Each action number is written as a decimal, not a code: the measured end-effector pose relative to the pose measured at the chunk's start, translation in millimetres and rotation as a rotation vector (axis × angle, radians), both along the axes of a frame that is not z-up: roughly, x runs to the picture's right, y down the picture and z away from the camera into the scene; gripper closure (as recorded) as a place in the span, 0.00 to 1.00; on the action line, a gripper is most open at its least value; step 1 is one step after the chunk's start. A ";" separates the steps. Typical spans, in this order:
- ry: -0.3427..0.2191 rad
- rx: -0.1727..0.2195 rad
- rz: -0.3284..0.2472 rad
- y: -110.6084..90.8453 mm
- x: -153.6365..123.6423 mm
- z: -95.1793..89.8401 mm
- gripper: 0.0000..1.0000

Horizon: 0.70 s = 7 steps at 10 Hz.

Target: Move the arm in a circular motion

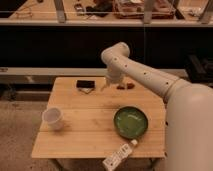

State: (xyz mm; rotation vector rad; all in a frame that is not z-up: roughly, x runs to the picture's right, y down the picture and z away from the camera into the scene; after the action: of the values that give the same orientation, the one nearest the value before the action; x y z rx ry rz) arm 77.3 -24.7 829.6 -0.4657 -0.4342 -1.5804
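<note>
You are holding the arm (145, 75) bent high beyond the green bowl (131, 121), its gripper (108, 83) hanging clear above the table (85, 140) so a circle can sweep unhindered (it is spread open), while the bowl and the white cup (52, 118) left of it are sitting seemingly empty

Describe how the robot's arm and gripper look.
The arm is white, thick and tubular, with rounded joints and rows of small dark dots along its links. No cables show. The gripper is pale and small, at the arm's tip above the far side of the wooden table.
</note>
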 end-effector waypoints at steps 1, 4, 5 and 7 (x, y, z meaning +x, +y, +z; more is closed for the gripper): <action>0.056 0.003 0.006 -7.8 28.0 -4.7 0.20; 0.244 -0.052 0.142 21.0 122.6 -45.6 0.20; 0.288 -0.074 0.231 43.9 147.0 -70.1 0.20; 0.309 -0.091 0.356 78.2 161.8 -104.6 0.20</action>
State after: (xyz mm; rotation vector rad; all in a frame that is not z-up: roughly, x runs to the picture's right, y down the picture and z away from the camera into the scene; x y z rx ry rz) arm 239.2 53.5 725.0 -0.6532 -0.3313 -1.1266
